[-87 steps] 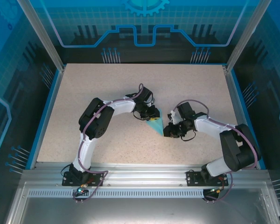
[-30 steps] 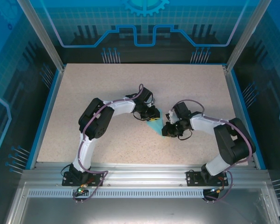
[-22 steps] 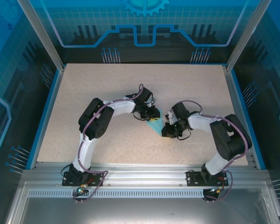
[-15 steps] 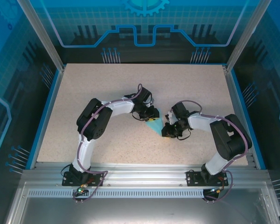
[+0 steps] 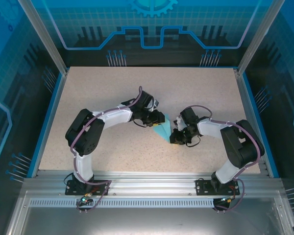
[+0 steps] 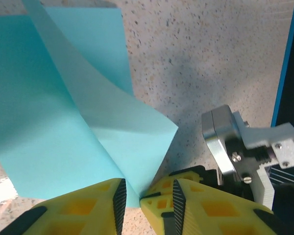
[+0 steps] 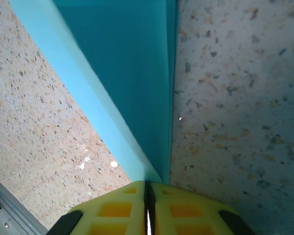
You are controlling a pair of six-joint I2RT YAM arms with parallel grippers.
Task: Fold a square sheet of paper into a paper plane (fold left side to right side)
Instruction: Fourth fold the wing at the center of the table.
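The square sheet of paper (image 5: pixel 162 130) is light blue and folded into a pointed wedge on the speckled table (image 5: pixel 112 93), its tip toward the near right. My right gripper (image 5: pixel 174 138) is shut on that tip. In the right wrist view the layered paper (image 7: pixel 132 73) runs into the closed right gripper (image 7: pixel 148 188). My left gripper (image 5: pixel 157 119) sits at the paper's far end. In the left wrist view the left gripper (image 6: pixel 148 196) stands open, with a curled corner of the paper (image 6: pixel 63 122) and the right gripper's yellow fingertips (image 6: pixel 159 200) between its pads.
Blue rails (image 5: pixel 49 117) and clear enclosure walls border the table on all sides but the near one. The two arms meet near the table's middle, wrists close together. The aluminium base frame (image 5: pixel 147 183) runs along the near edge.
The left arm's elbow has swung left and its wrist has turned. Its jaws have parted a little off the paper. The right gripper has crept slightly left, still pinching the tip.
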